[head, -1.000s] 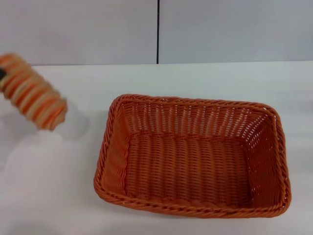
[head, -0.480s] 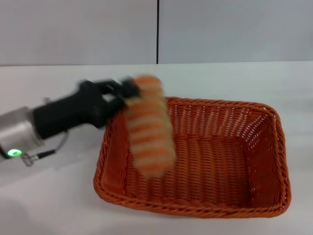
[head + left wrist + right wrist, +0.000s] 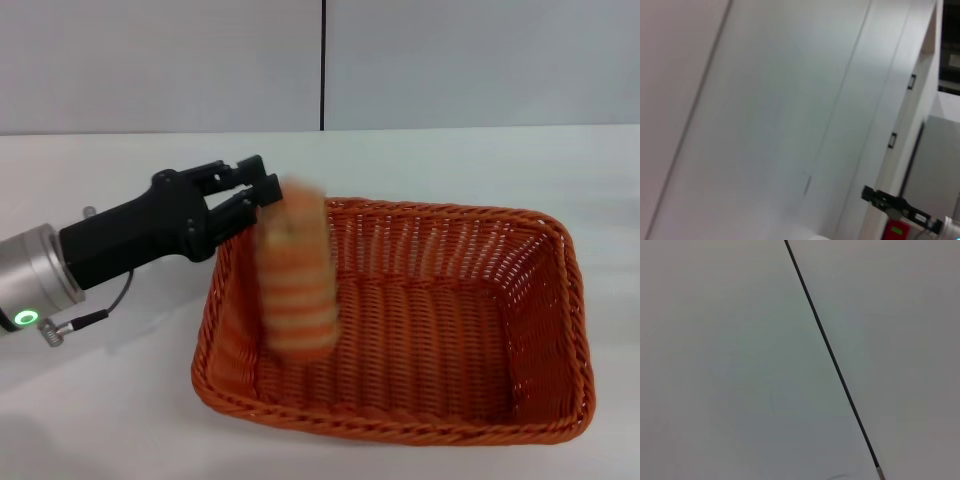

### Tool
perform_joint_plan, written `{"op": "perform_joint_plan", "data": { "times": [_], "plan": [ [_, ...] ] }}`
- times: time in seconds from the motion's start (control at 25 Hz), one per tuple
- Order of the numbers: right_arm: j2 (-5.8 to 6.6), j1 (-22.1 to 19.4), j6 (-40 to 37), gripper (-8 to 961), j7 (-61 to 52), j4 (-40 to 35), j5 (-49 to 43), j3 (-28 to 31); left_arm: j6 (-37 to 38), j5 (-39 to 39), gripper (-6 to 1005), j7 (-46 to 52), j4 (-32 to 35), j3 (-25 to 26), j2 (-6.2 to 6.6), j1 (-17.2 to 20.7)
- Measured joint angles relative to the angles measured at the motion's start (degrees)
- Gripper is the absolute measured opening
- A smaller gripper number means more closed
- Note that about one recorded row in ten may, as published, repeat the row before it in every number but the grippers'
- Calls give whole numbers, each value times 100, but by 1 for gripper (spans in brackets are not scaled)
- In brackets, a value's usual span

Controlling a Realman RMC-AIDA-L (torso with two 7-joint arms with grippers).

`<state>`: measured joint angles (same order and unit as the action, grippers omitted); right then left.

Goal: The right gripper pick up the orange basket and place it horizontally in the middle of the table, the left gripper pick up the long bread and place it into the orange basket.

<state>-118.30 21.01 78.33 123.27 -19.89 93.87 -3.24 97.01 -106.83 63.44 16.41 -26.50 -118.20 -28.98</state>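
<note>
The orange basket [image 3: 450, 330] lies lengthwise across the middle of the white table [image 3: 100, 420] in the head view. My left gripper [image 3: 266, 186] hovers over the basket's left rim, its two black fingers spread apart. The long bread [image 3: 297, 285], tan with orange stripes, stands nearly upright and blurred just beyond the fingertips, inside the basket's left part with its lower end near the floor. I cannot tell whether the fingers still touch its upper end. The right gripper is out of view. Both wrist views show mostly wall.
The left arm [image 3: 110, 245] reaches in from the left edge above the table. A grey wall with a dark vertical seam [image 3: 323, 65] stands behind the table. White tabletop surrounds the basket on all sides.
The left arm swung in from the left with the bread and reached the basket's left rim. The bread now sits lower in the basket, blurred, while the gripper is still moving.
</note>
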Motion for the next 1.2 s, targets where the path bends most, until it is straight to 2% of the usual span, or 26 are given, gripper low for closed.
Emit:
{"op": "perform_joint_plan", "data": {
  "times": [0.12, 0.32, 0.48, 0.52, 0.56, 0.64, 0.88, 0.96, 1.04, 1.08, 1.2],
  "plan": [
    [0, 8, -4, 377, 4, 11, 0, -1, 29, 137, 287, -6, 14, 19, 11, 98],
    [0, 10, -8, 377, 24, 53, 0, 7, 41, 251, 458, -17, 29, 19, 20, 158],
    [0, 6, -2, 376, 25, 58, 0, 12, 12, 1507, 624, -807, -346, 343, -14, 597],
    [0, -1, 7, 376, 25, 61, 0, 14, 12, 1507, 668, -807, -346, 343, -14, 597],
    [-4, -15, 23, 376, 23, 64, 19, 25, -1, 2056, 712, -1347, -795, 765, -16, 804],
    [-8, -25, 28, 376, 22, 66, 46, 30, -20, 2314, 741, -1571, -1042, 1150, -14, 922],
    [-25, -53, 38, 376, 10, 184, 274, 40, 11, 2593, 828, -2539, -1937, 2930, -31, 1255],
    [-30, -55, 39, 376, 10, 202, 300, 41, 19, 2603, 828, -2823, -2173, 3359, -35, 1299],
    [-37, -60, 41, 377, 10, 212, 309, 42, 21, 2613, 828, -2937, -2282, 3557, -36, 1318],
    [-39, -63, 42, 377, 10, 223, 312, 44, 23, 2614, 828, -3054, -2412, 3813, -37, 1344],
    [-45, -81, 47, 377, 10, 289, 322, 66, 17, 2620, 828, -3088, -2437, 3894, -37, 1349]
  ]
}}
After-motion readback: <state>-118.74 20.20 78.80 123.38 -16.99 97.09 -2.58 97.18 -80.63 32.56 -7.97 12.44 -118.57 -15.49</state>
